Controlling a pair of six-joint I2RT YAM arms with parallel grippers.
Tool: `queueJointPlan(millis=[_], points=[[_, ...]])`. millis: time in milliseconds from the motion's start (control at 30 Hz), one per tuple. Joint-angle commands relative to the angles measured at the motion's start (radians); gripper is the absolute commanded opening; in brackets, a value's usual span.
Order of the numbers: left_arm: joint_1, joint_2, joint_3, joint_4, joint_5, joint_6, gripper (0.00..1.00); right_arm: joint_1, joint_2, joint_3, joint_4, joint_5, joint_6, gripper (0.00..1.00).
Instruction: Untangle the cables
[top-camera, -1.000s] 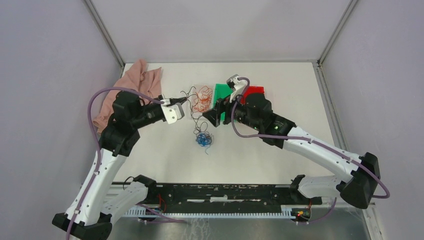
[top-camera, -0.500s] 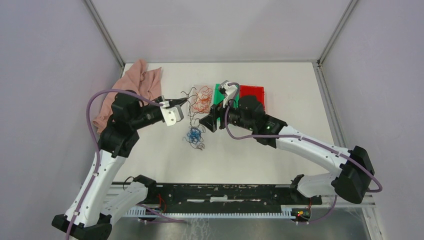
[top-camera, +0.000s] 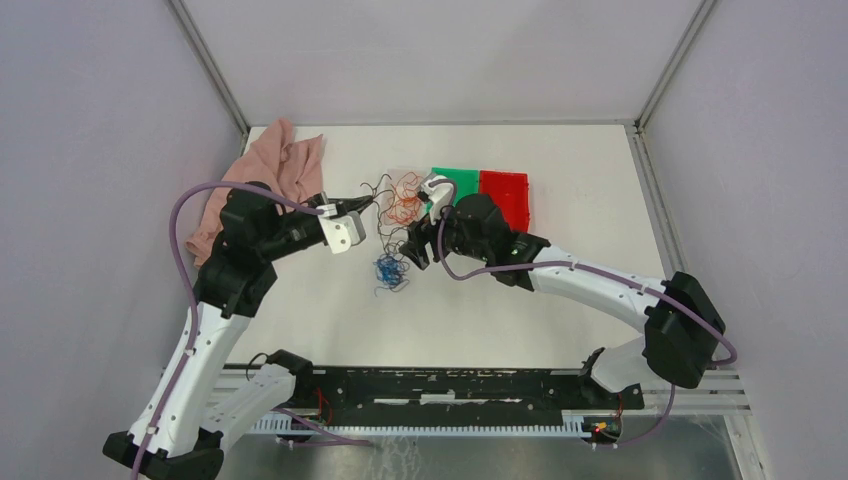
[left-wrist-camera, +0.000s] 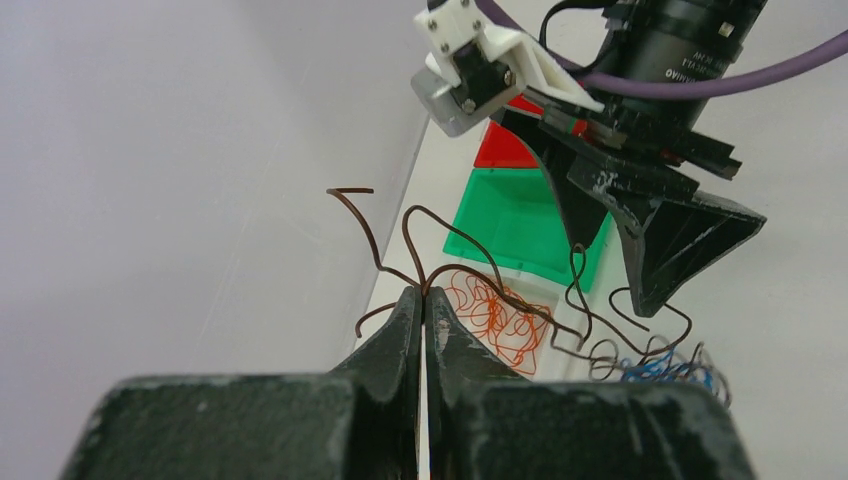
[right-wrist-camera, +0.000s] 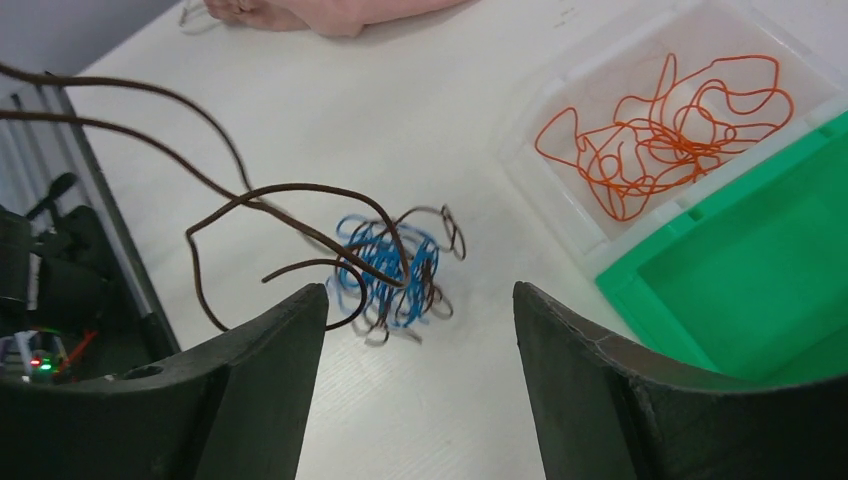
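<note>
At the far left we see a pink cloth (top-camera: 262, 175) bunched at the table's back-left corner. Beside it our left gripper (left-wrist-camera: 423, 295) is pinched tight on the dark brown cables (right-wrist-camera: 290, 187), jaws together, with the strands coming out at the tips. From that pinch a few loose ends curl up and away. The main strands run rightward and toward the near edge, lifted off the surface, until they end in the blue cable (right-wrist-camera: 385, 262).

That blue cable is a small round ball hanging in the air, with no long axis we can make out. Brown loops are wound through it. Behind it, the orange cable (right-wrist-camera: 665, 130) lies as a loose flat coil inside a clear tray (right-wrist-camera: 548, 200), apart from the other two.

Our right gripper (right-wrist-camera: 420, 330) is near the blue ball, which shows between its fingers in the wrist view. Its jaws are spread wide with nothing gripped. Further right, a green bin (top-camera: 460, 180) sits against the clear tray, and a red bin (top-camera: 503, 195) touches the green one on its right side.

The table (top-camera: 480, 320) is plain white and matte. Pale lilac walls (top-camera: 450, 60) close it in at the back and on both sides, with metal posts (top-camera: 208, 65) at the two back corners.
</note>
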Motion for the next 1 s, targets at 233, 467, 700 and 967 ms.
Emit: queueJointPlan(millis=[233,467,700,967], points=[[0.001,-0.015,0.007,0.028,0.021,0.023,0.03,0.001,0.027,0.082,0.135,-0.04,-0.16,0.53],[0.002,-0.026,-0.009,0.029,0.019,0.019,0.03,0.001,-0.041,0.011,0.176,0.067,-0.143,0.01],[0.001,-0.038,-0.036,0.023,-0.003,0.02,0.03,-0.005,-0.119,-0.043,0.198,0.209,-0.087,0.01],[0.001,-0.069,-0.186,-0.071,-0.063,0.09,0.25,-0.105,-0.226,-0.088,0.187,0.317,0.049,0.01]])
